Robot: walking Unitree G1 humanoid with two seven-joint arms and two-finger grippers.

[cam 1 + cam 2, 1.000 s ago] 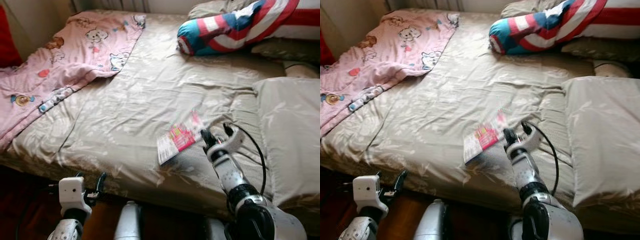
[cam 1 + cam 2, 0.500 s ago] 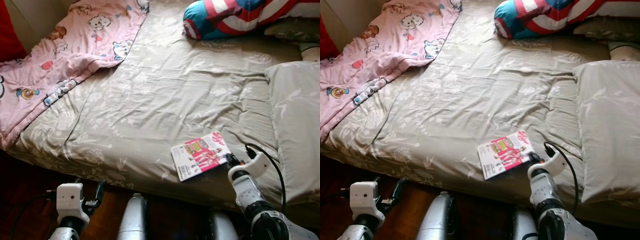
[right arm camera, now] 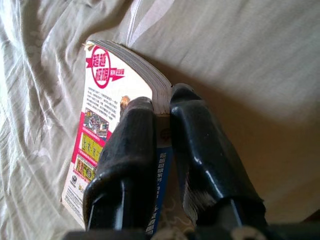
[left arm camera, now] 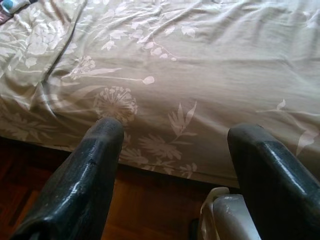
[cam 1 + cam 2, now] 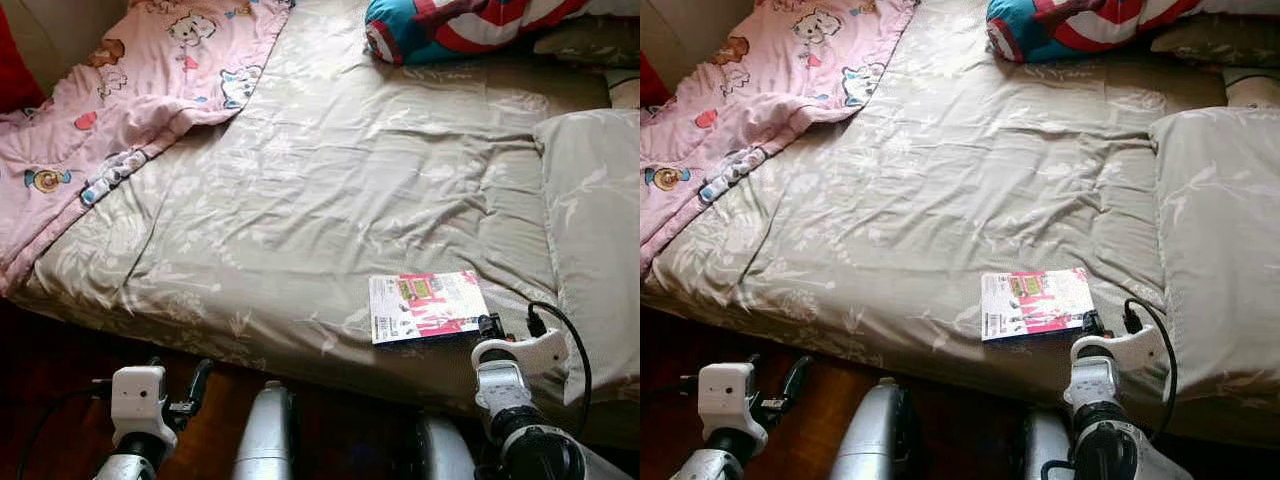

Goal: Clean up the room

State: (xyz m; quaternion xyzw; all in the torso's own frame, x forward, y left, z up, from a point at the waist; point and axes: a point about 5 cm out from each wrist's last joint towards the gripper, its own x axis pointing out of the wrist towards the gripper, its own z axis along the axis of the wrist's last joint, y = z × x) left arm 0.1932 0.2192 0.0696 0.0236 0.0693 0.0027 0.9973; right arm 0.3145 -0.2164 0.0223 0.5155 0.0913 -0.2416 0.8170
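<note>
You have a wide bed with an olive-beige floral sheet [image 5: 330, 190] before you, with a pink cartoon-print quilt [image 5: 120, 100] on its far left, a grey-beige pillow [image 5: 600, 220] at the right and a red, white and blue striped cushion [image 5: 450, 25] at the far edge. Near the bed's front edge lies a thin pink-and-white paperback book [image 5: 425, 306]. Your right gripper [image 3: 162, 107] is clamped on its edge. Your left gripper [image 4: 175, 145] hangs spread apart beside the mattress.

Bed [image 5: 330, 180] w/ beige floral sheet. On it: pink cartoon blanket [image 5: 130, 90] far left, striped cushion [image 5: 450, 25] at far end, beige pillow [image 5: 595, 220] right. Pink book [image 5: 425, 307] flat nr front edge.
</note>
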